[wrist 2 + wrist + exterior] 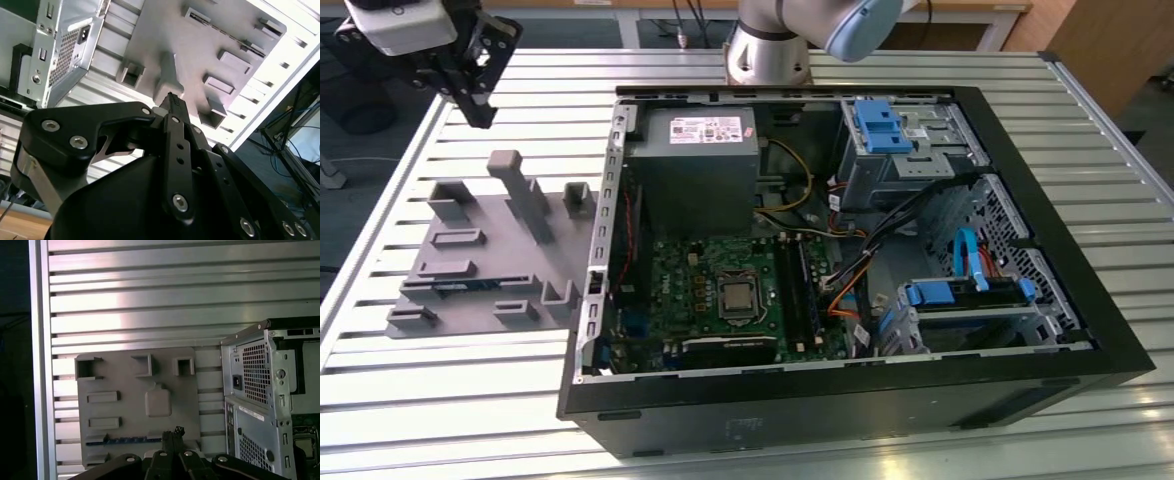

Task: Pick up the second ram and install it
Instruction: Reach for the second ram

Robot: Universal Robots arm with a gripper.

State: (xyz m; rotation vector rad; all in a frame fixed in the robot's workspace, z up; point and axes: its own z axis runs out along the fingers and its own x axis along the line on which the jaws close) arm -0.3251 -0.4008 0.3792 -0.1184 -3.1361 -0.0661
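Note:
The second ram [460, 285] is a thin blue-green stick lying in a slot of the grey tray [480, 210], near the tray's front at the exterior view's left. In the first wrist view the ram [122, 440] shows as a blue strip on the tray [135, 380], just beside my fingertips. My gripper [480, 112] hangs high above the tray, touching nothing. Its fingers are pressed together and hold nothing, as seen at the gripper [176, 433] and in the second wrist view at the gripper [172, 99].
An open black computer case [854, 410] lies at the exterior view's right of the tray, with a green motherboard [694, 285], a grey power supply [700, 150] and blue drive brackets [878, 125] inside. The tray's one upright post stands tall. The arm's base [767, 50] is behind the case.

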